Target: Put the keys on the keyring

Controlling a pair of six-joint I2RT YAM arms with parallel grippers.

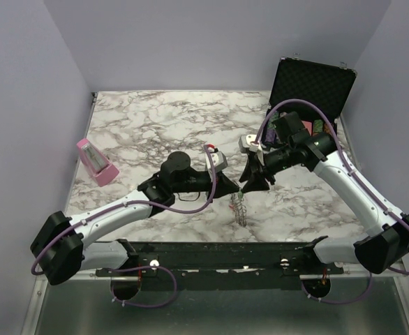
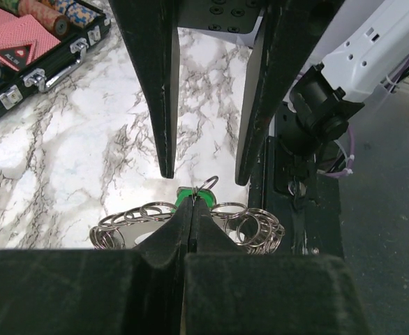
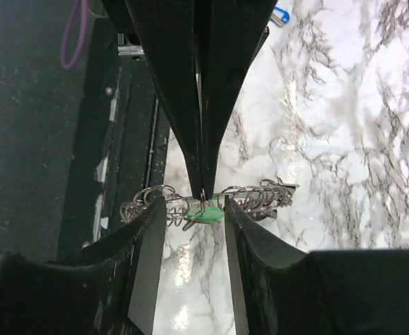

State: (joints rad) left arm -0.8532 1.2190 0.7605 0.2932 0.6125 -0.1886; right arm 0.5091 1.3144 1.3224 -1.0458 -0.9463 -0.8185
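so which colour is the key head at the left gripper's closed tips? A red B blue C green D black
C: the green key pokes out right at the shut tips of the left gripper, just above the keyring.

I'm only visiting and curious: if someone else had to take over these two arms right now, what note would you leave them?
The left gripper is shut on a wire ring of the keyring, right by the green key.
The right gripper is open, with a finger on either side of that key, and grips nothing.
The keyring is bunched right beside the key, between the two arms.
Done: one key picked up. I cannot tell whether it is threaded on.
Left: check that, then do the rest.
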